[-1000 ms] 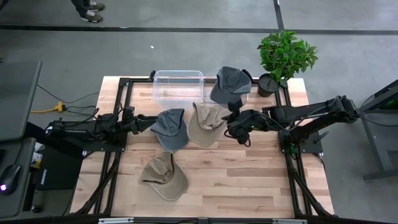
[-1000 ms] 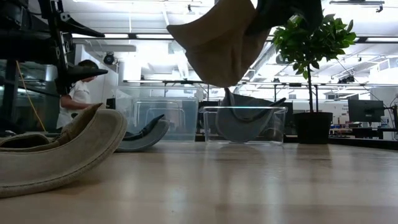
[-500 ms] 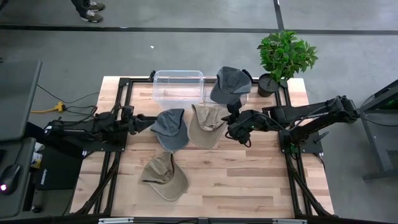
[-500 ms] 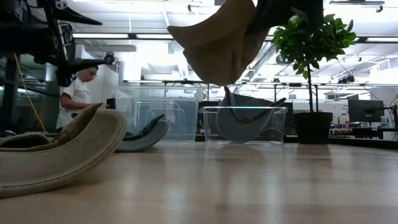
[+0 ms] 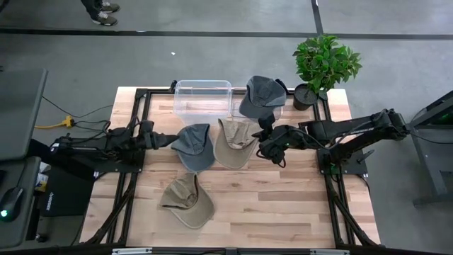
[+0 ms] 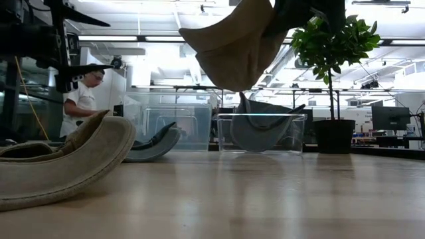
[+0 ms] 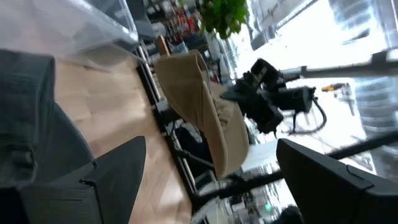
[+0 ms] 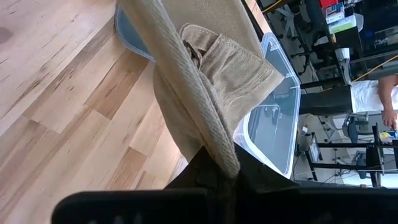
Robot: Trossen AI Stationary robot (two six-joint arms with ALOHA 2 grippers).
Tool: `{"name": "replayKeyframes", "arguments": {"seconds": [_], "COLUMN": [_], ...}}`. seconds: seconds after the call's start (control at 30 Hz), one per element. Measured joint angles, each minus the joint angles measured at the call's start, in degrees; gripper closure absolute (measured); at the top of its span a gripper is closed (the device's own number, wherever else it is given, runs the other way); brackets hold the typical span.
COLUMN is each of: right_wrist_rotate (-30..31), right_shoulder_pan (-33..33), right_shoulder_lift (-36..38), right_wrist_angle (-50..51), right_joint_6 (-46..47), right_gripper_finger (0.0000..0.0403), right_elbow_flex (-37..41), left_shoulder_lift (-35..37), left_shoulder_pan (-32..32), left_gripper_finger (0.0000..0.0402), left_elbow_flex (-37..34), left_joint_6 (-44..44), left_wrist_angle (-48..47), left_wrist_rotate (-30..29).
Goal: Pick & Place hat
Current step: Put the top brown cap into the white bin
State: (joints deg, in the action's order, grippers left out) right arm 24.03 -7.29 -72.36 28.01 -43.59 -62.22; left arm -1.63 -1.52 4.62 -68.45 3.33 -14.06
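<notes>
The right tool (image 5: 263,147) hangs above the wooden desk (image 5: 283,205), its fingers clamped on the edge of a tan fabric cap (image 5: 234,142) held clear of the surface. One grey cap (image 5: 262,92) already sits in a clear plastic bin (image 5: 279,111); the second clear bin (image 5: 202,97) looks empty. A grey-blue cap (image 5: 192,146) and another tan cap (image 5: 187,200) remain on the desk. The left tool (image 5: 157,139), fingers apart, waits beside the grey-blue cap.

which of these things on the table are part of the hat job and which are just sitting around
Job: tan hat held up by the right tool; grey hat; second tan hat; grey hat in bin; empty clear bin.
Lying about: potted plant.
</notes>
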Motion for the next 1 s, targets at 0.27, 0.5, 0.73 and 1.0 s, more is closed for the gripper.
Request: {"name": "replayKeyframes", "arguments": {"seconds": [0.27,0.5,0.73,1.0], "right_wrist_rotate": [-0.2,-0.4,-0.4,2.8], "right_shoulder_pan": [0.0,-0.3,-0.5,-2.6], "right_shoulder_lift": [0.0,-0.1,-2.2,-6.4], "right_wrist_angle": [-0.3,-4.2,-4.4,-7.7], "right_joint_6": [-0.3,-5.0,-12.6,-23.9], "right_gripper_finger": [0.0398,0.0398,0.0398,0.0398], "right_elbow_flex": [0.0,0.0,0.0,-0.2], "left_shoulder_lift": [-0.9,-6.3,-14.5,-25.9], "left_shoulder_pan": [0.0,0.0,0.1,0.1], "left_gripper_finger": [0.0062,0.0062,0.0062,0.0062], "left_elbow_flex": [0.1,0.1,2.8,13.1], "left_joint_6": [-0.9,-2.3,-7.1,-8.2], "left_wrist_angle": [0.5,7.4,11.9,9.3], "left_wrist_rotate": [-2.8,-4.5,-4.7,-1.2]}}
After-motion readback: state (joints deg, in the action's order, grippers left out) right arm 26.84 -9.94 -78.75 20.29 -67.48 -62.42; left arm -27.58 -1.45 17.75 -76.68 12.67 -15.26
